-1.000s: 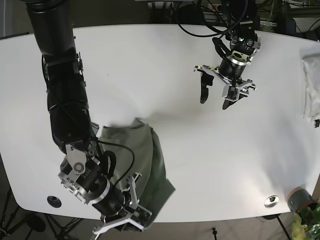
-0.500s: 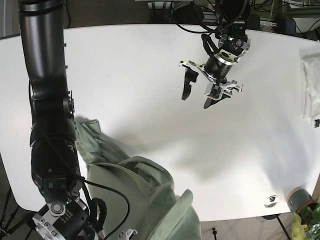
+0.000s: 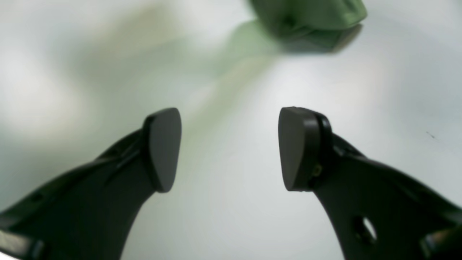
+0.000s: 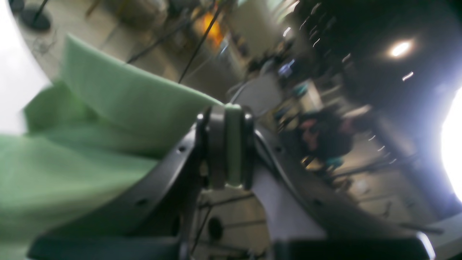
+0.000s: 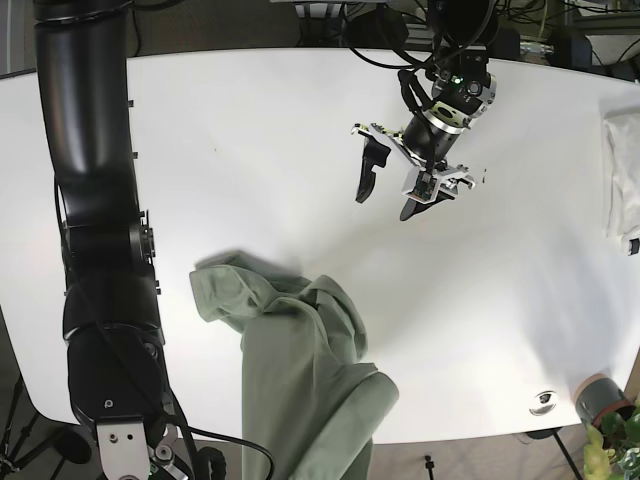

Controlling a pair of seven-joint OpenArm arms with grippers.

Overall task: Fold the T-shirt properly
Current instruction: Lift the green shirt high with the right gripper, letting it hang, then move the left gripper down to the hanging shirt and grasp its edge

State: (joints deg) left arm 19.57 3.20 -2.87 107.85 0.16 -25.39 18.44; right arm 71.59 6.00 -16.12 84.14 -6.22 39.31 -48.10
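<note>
The green T-shirt [image 5: 300,350] lies bunched on the white table [image 5: 250,150], and its lower part rises off the front edge at the bottom of the base view. In the right wrist view my right gripper [image 4: 229,144] is shut on a fold of the T-shirt [image 4: 90,144], held up beyond the table's edge. The base view shows only that arm [image 5: 100,300], not its gripper. My left gripper [image 5: 385,200] hovers open over bare table, well behind and right of the shirt. The left wrist view shows its pads [image 3: 162,150] wide apart, with the T-shirt [image 3: 310,18] blurred far ahead.
A folded white cloth [image 5: 625,170] lies at the table's right edge. A small round metal fitting [image 5: 543,402] sits near the front right corner, with a potted plant [image 5: 605,410] just beyond it. Cables [image 5: 400,30] hang behind the table's far edge.
The right arm has lifted the shirt almost straight up, so part of the cloth now hangs from the gripper near the table's front edge. The left gripper has drifted left, still open.
</note>
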